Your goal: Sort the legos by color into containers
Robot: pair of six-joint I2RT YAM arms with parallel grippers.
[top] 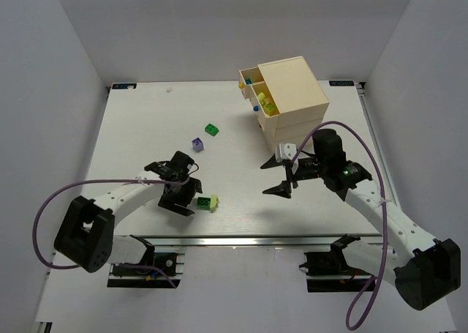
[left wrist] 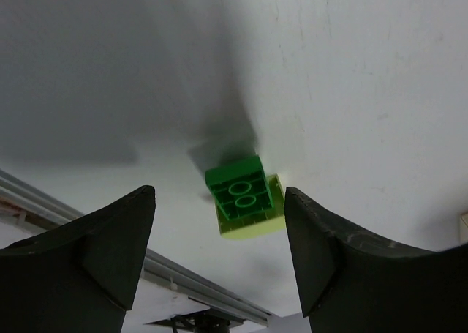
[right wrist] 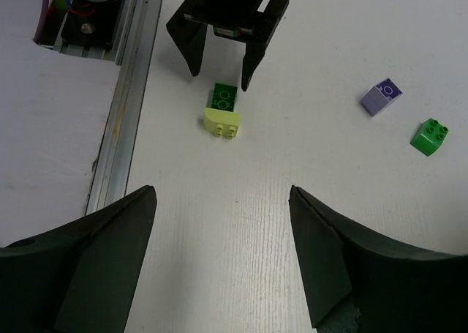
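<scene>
left gripper: jaws wide, nothing held, low over the table.
green brick: at 6 o'clock of the table, just ahead of the left jaws, touching a pale brick; they look joined.
right gripper: wide and empty, at 3 o'clock from the bricks.
chest: at 1 o'clock, drawers pulled out.
advice: i think it is best to centre on the green brick only and close on its flat sides; if the pale brick comes with it, the right gripper can pull it off.

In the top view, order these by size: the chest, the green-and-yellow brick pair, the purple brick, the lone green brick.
1. the chest, by far the largest
2. the green-and-yellow pair
3. the purple brick and the lone green brick look alike, so they are not ranked
</scene>
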